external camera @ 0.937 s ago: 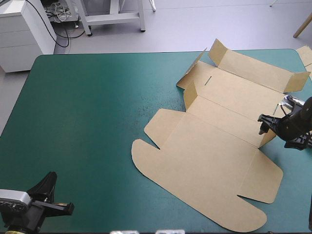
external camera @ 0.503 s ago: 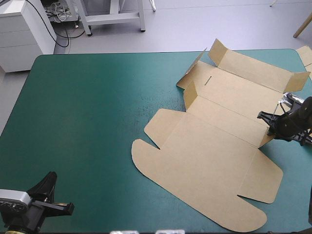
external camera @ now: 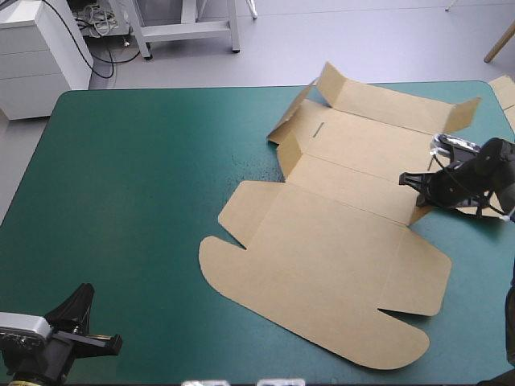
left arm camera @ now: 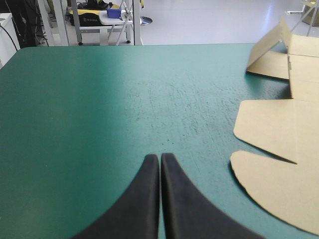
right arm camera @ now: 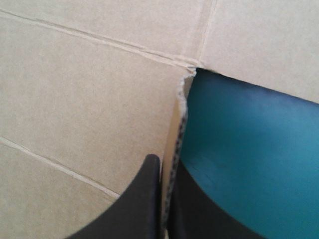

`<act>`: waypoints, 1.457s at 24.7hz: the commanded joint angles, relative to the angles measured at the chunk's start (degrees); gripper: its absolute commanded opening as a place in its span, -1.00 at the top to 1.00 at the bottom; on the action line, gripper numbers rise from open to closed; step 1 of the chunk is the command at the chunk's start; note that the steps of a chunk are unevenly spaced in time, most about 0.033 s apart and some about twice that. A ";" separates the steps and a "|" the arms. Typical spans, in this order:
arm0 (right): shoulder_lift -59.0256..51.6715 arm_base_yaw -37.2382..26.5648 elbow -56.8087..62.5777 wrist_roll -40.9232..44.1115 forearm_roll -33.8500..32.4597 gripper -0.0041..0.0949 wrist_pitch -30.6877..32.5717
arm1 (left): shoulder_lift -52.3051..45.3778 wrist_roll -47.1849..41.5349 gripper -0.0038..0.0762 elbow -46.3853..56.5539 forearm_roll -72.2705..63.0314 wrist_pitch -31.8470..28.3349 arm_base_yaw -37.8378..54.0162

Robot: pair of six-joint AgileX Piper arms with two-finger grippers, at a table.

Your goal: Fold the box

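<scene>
Right end effector (right arm camera: 162, 164): fingers all but shut, pinching the cut edge of a short side flap (right arm camera: 178, 119), right by the crease corner, teal-green cover showing just past it. Likely gripped there so the flap can be stood up, or the whole sheet hauled by it. The box (external camera: 338, 241) is mostly flat on the right half of the tabletop (external camera: 145, 201). Its far wall (external camera: 394, 100) is raised, with small end flaps tilted up beside it. The wide rounded lid panel (external camera: 322, 297) lies flat toward the near edge. Left end effector (left arm camera: 160, 158): fingers pressed together, holding nothing, parked well above the table at the near left corner and well apart from the box, probably idle. Only bare cover lies between it and the lid edge. A scrap of other board (external camera: 503, 90) sits at the far right corner, not touching the box and no obstacle.
</scene>
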 commanded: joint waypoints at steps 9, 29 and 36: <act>13.44 24.34 -29.39 -24.01 -7.19 0.95 11.13 | -0.65 -0.09 0.92 -1.23 -0.97 -4.47 0.02; 34.40 42.38 -54.10 -70.62 -9.66 0.96 -3.53 | -0.65 0.08 0.92 -1.23 -0.97 -4.47 0.02; 35.15 42.38 -54.10 -70.22 -9.66 0.95 -4.58 | -0.65 0.07 0.92 -1.23 -0.97 -4.47 0.02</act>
